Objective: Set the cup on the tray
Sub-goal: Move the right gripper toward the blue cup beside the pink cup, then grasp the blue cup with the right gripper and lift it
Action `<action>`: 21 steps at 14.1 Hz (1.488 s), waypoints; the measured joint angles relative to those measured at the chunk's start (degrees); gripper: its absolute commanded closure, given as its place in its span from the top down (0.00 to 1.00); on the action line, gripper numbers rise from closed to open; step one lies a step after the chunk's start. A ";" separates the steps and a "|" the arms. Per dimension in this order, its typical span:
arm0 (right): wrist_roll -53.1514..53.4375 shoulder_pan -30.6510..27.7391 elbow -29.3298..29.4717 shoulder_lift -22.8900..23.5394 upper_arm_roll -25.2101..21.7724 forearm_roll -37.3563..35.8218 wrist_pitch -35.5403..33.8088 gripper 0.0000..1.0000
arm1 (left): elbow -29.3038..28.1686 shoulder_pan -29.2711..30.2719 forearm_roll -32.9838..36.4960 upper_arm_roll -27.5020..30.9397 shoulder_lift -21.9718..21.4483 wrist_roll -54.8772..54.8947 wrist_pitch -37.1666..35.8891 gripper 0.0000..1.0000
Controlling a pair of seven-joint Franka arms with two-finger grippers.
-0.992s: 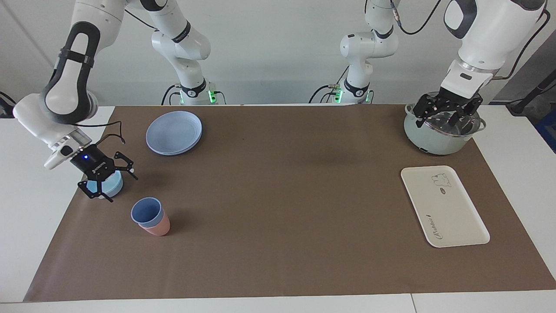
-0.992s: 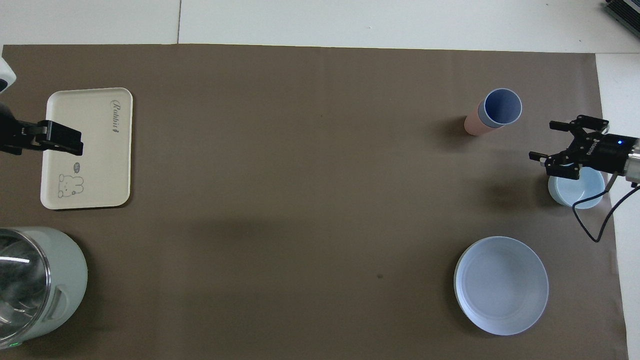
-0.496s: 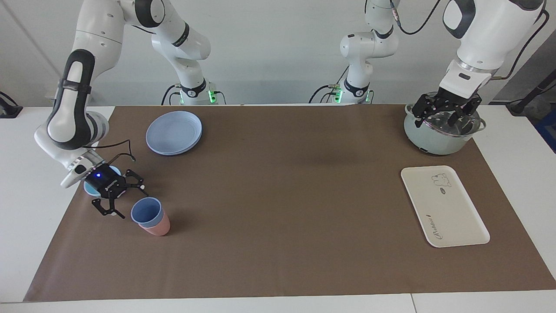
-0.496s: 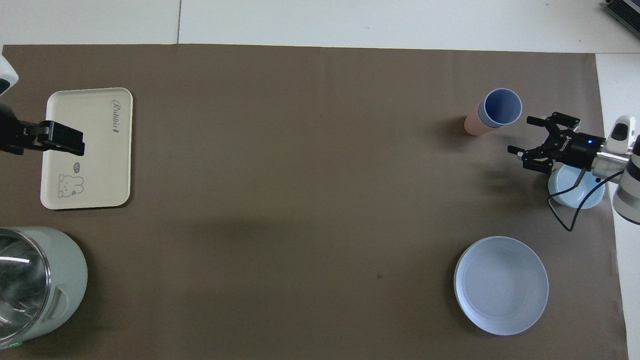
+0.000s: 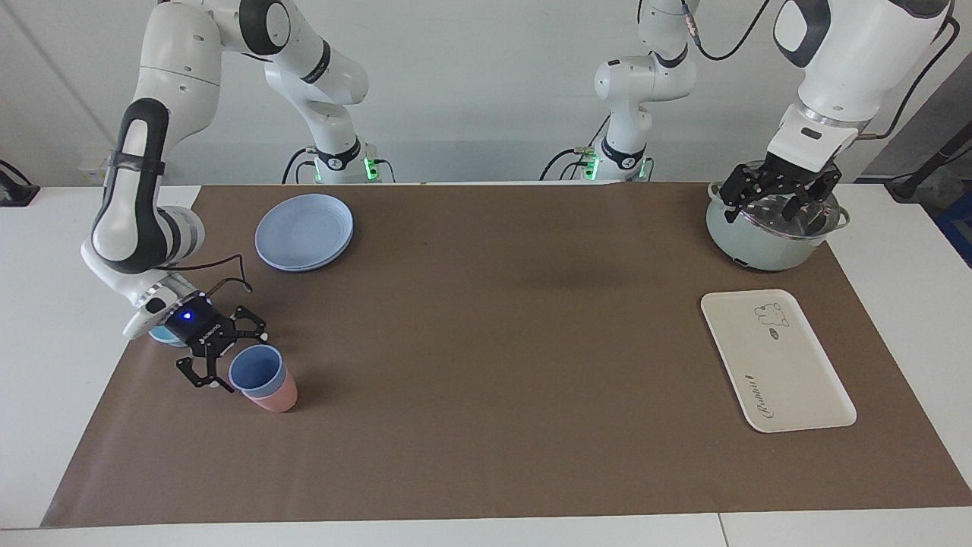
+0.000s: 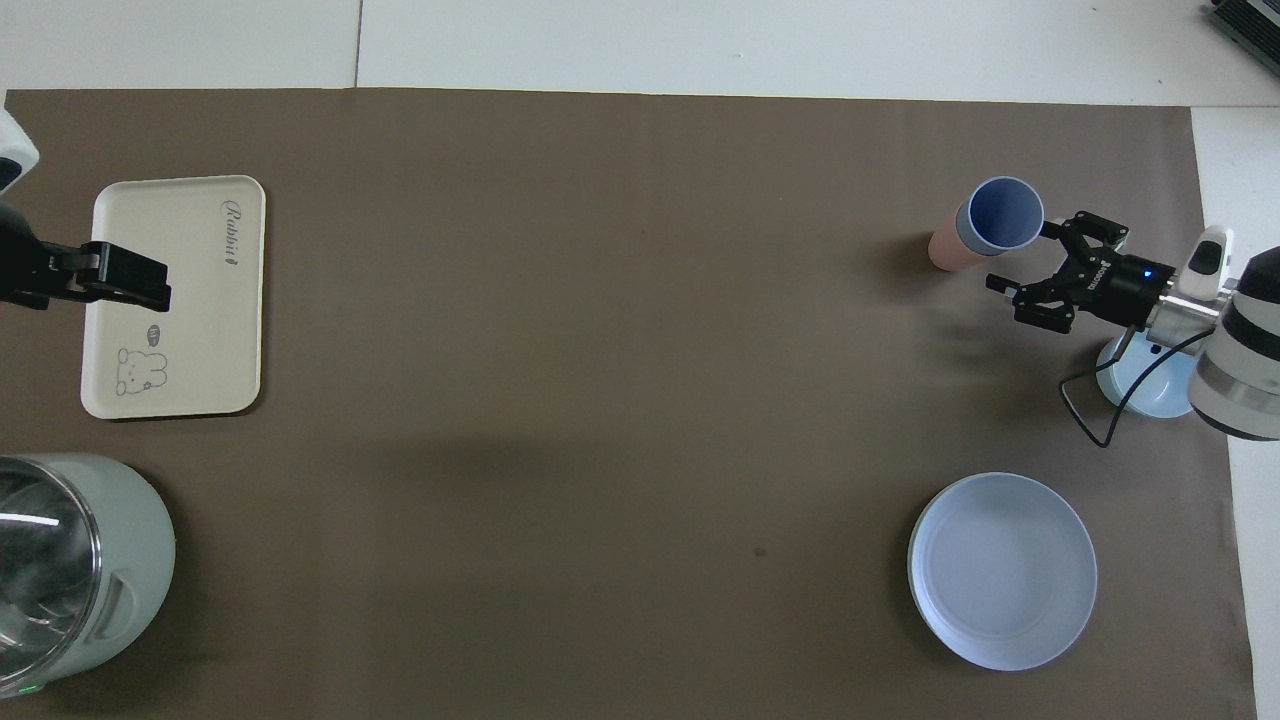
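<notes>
brown table mat (image 5: 486,365) covers most of the white table (image 5: 45,380); wide bare stretch of mat through the middle, from the cups to the tray, nothing standing in it.

periwinkle-blue cup (image 5: 257,372) (image 6: 1003,215) sits nested in a salmon-pink cup (image 5: 275,396) (image 6: 943,249), the pair upright near the right arm's end of the table. blue cup: tapered, no handle, darker blue inside, rim standing above the pink one. farther from the robots than the stacked blue plates (image 5: 304,231) (image 6: 1002,570).

right gripper (image 5: 230,360) (image 6: 1032,259) low beside the blue cup, tilted, fingers spread wide, one on either side of the rim edge or just short of it; cannot tell if they touch. holds nothing. light-blue bowl (image 5: 159,335) (image 6: 1140,385) mostly hidden under the right wrist, close to the mat's edge.

cream tray (image 5: 777,358) (image 6: 178,296), bear drawing and cursive script, lies flat and bare near the left arm's end, well apart from the cup. pale green pot (image 5: 767,235) (image 6: 70,570) with glass lid sits nearer the robots than the tray, at the mat's corner.

left gripper (image 5: 782,199) waits high up by the tray, fingers wide apart, holding nothing.
</notes>
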 measured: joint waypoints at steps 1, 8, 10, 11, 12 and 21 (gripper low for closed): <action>0.00 0.55 0.33 0.08 0.00 0.68 0.48 1.00 | 0.00 0.00 0.00 -0.02 0.00 0.00 0.00 1.00; 0.00 1.55 1.28 0.98 -0.08 1.35 2.66 1.00 | 0.00 -0.01 0.00 -0.08 0.00 0.00 0.00 1.00; 0.00 1.58 2.05 1.70 0.25 1.93 2.66 1.00 | 0.00 -0.01 0.00 -0.08 0.00 0.00 0.00 1.00; 0.00 1.61 2.36 1.97 0.50 2.23 2.66 1.00 | 0.00 -0.01 0.00 -0.08 0.00 0.00 0.00 1.00; 0.00 1.69 2.58 2.18 0.66 2.32 2.66 1.00 | 0.00 -0.01 0.00 -0.08 0.00 0.00 0.00 1.00; 0.00 2.92 2.72 2.83 0.76 2.45 2.66 1.00 | 0.00 0.02 0.00 -0.03 0.00 0.00 0.00 1.00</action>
